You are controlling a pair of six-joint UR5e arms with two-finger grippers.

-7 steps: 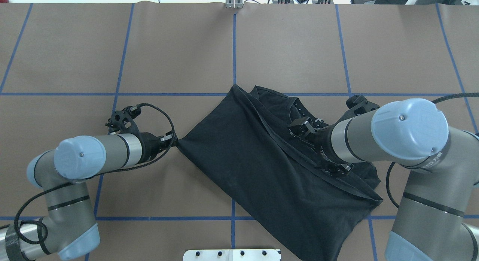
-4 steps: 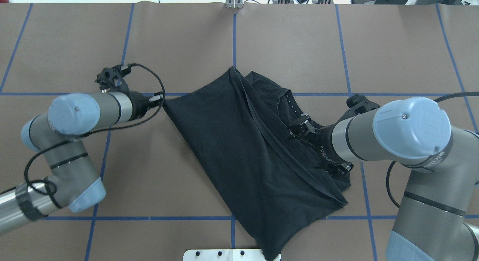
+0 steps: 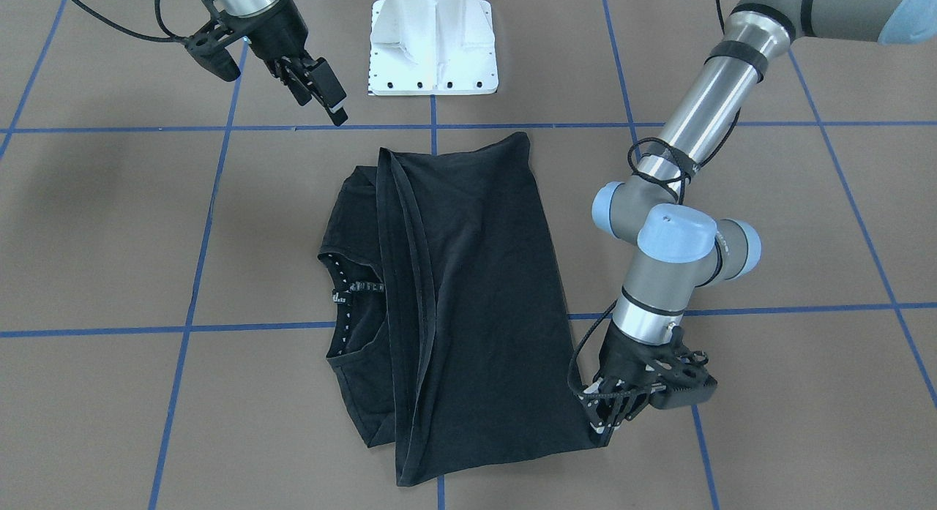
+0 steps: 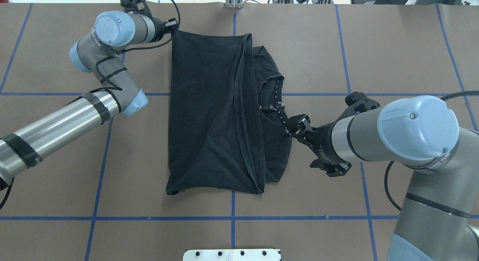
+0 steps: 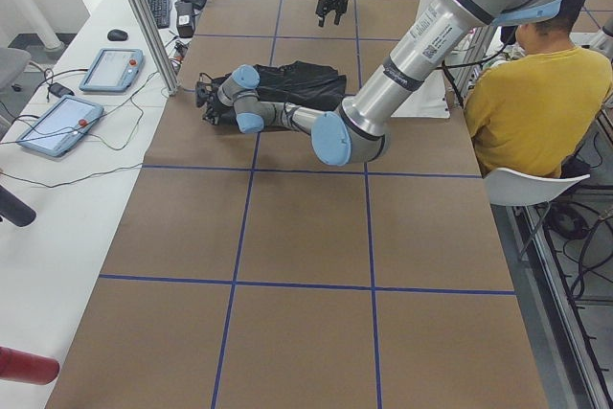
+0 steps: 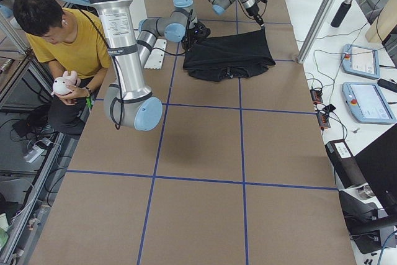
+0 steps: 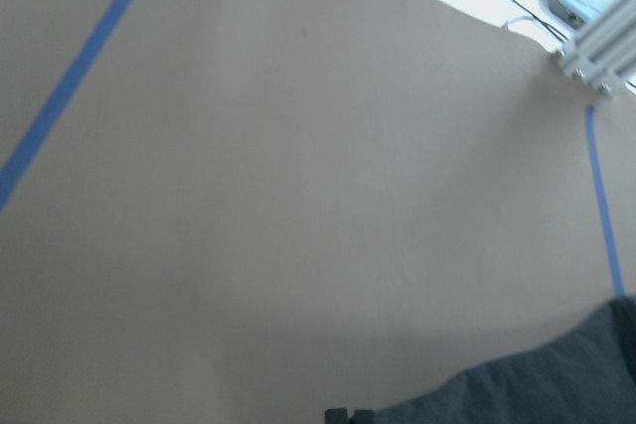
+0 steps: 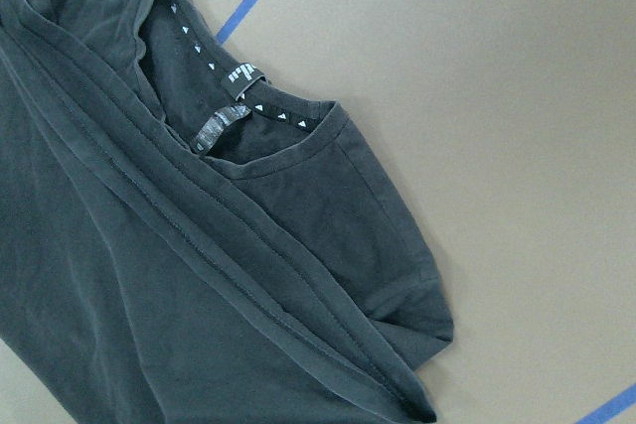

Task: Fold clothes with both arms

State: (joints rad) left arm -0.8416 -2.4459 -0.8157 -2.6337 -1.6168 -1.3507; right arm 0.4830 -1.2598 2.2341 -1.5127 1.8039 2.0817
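The table (image 4: 299, 47) was viewed steeply from above, both from behind the robot (image 3: 432, 49) and facing it, and lengthwise from each end. The T-shirt (image 4: 209, 103) was shared by all views, seen closest from the two downward-pointed wrist cameras.

Black T-shirt (image 3: 468, 290) lies folded; left arm's (image 3: 662, 276) jaws pinch a corner; right arm's (image 3: 256, 12) jaws hang clear.

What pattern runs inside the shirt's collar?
Collar: small white triangles on black, best in right wrist view.
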